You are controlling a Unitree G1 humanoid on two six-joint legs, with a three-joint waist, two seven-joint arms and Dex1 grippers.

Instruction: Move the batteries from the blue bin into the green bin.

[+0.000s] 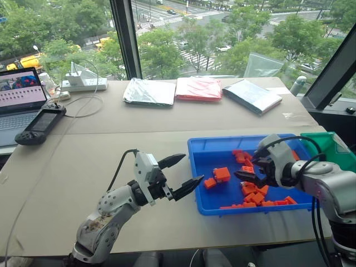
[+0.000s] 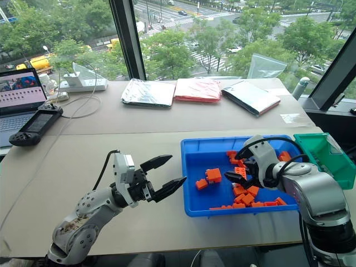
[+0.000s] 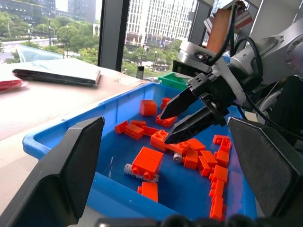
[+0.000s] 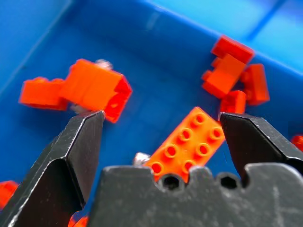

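The blue bin [image 1: 207, 151] sits on the table at the right and holds many orange bricks [image 1: 221, 174]. One battery [image 3: 136, 171] lies half under an orange brick near the bin's left end. Another battery [image 3: 177, 158] shows among the bricks just under my right gripper's tips. My right gripper [image 1: 246, 170] hangs open, pointing down into the bin, with an orange brick [image 4: 187, 144] and a silver battery end [image 4: 138, 158] below its fingers. The green bin [image 1: 340, 149] stands against the blue bin's right end. My left gripper [image 1: 192, 168] is open and empty, just left of the blue bin.
Three flat foil and red packets [image 1: 198, 89] lie along the table's far side. A laptop [image 1: 19, 97], a handheld controller [image 1: 40, 124] and a power strip [image 1: 83, 83] with cables sit at the far left. A window frame post [image 1: 334, 72] rises at the right.
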